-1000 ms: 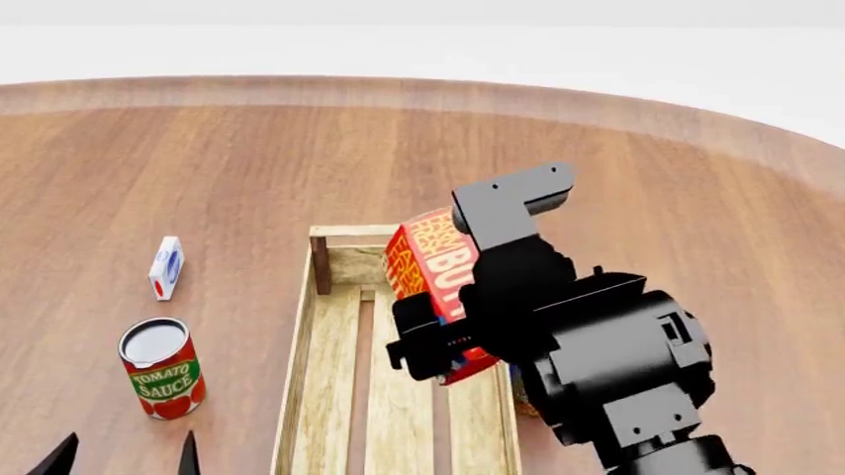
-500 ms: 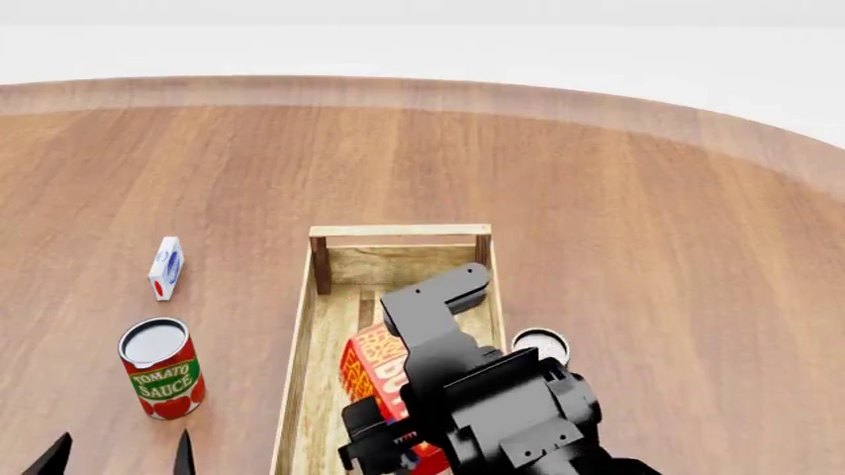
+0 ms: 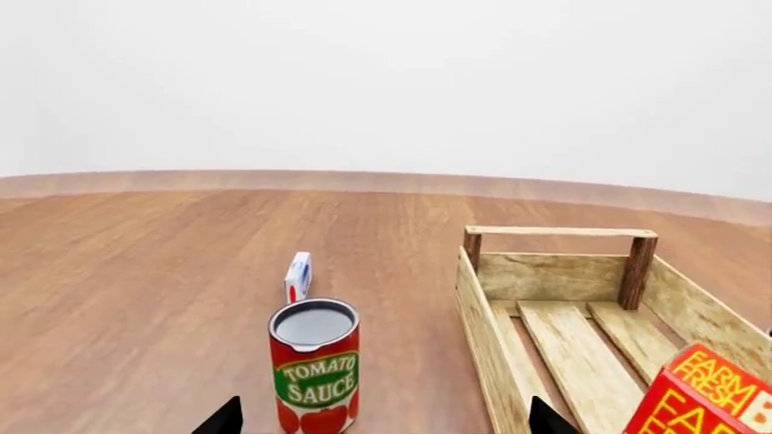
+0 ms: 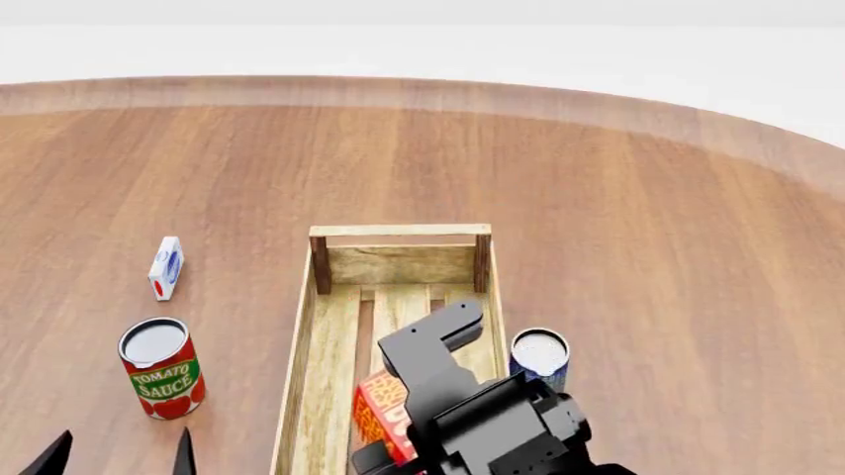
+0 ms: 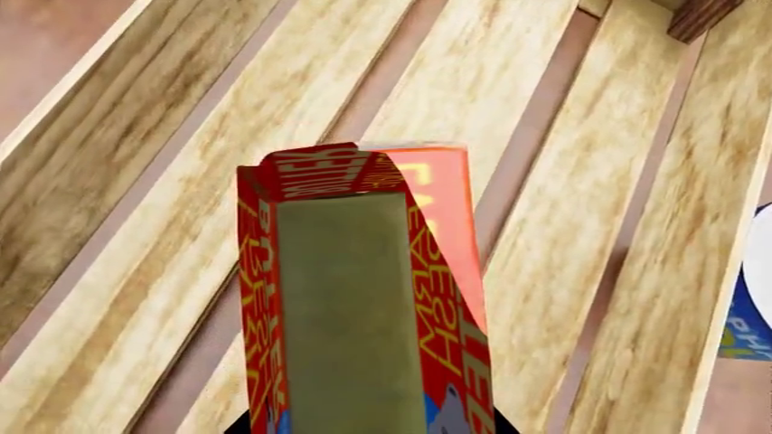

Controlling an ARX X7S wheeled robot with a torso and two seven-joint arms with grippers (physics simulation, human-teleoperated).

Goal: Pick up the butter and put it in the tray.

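Your right gripper (image 4: pixel 396 450) is clamped on the red-and-orange rectangular butter carton (image 4: pixel 383 411), its long axis running out from the jaws toward the slats. The carton hangs inside the long pale slatted wooden tray (image 4: pixel 324 346), near end; whether it touches the bottom cannot be told. Release looks like the next move, straight down.

Left gripper (image 4: pixel 119 457): only two dark tips show, spread apart, holding nothing, well left of the tray.

Count: one butter carton, one tray, one red tomato sauce can (image 4: pixel 161 368), one small white-blue-red carton (image 4: pixel 165 267), one blue can (image 4: pixel 539 358) beside the tray's right wall.
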